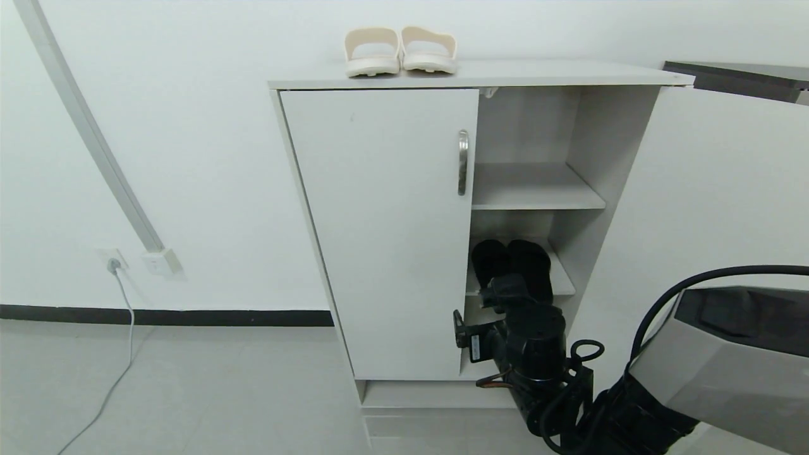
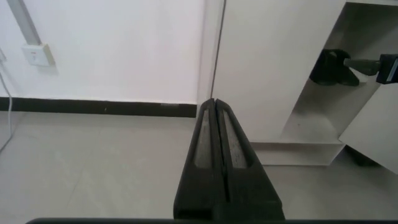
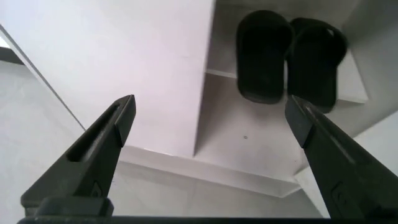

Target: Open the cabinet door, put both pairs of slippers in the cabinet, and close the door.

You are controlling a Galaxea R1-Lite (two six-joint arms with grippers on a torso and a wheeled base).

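The white cabinet (image 1: 379, 234) stands against the wall, its left door shut and its right door (image 1: 708, 189) swung open. A beige pair of slippers (image 1: 401, 50) sits on the cabinet's top. A black pair (image 1: 512, 265) lies side by side on the lower shelf inside, also seen as the black pair (image 3: 289, 59) in the right wrist view. My right gripper (image 1: 502, 294) is just in front of that shelf, below the black pair, open and empty (image 3: 211, 106). My left gripper (image 2: 214, 106) is shut on nothing, low over the floor, left of the cabinet (image 2: 273, 68).
An empty middle shelf (image 1: 537, 189) lies above the black pair. The shut door carries a metal handle (image 1: 462, 162). A wall socket with a cable (image 1: 114, 264) is at the left. Grey floor (image 1: 189, 392) is free there. A dark surface (image 1: 739, 76) stands behind the open door.
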